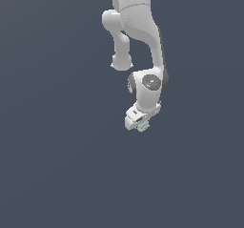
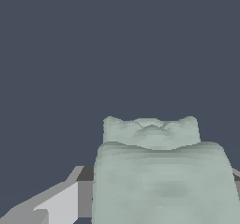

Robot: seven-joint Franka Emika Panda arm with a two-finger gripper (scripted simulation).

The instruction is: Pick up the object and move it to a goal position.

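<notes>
The object (image 1: pixel 142 126) is a small pale mint-green, ridged, lumpy block, sitting between the fingertips of my white gripper (image 1: pixel 139 125) in the middle of the exterior view. In the wrist view the object (image 2: pixel 159 176) is large and close, and a grey-white finger (image 2: pixel 61 202) presses against one of its sides; the other finger is mostly hidden behind the block. The gripper is shut on the object. The white arm (image 1: pixel 143 41) comes down from the top of the exterior view.
A plain dark grey-blue surface (image 1: pixel 57 165) fills the exterior view around the arm. No other objects, containers or goal marker show in either view.
</notes>
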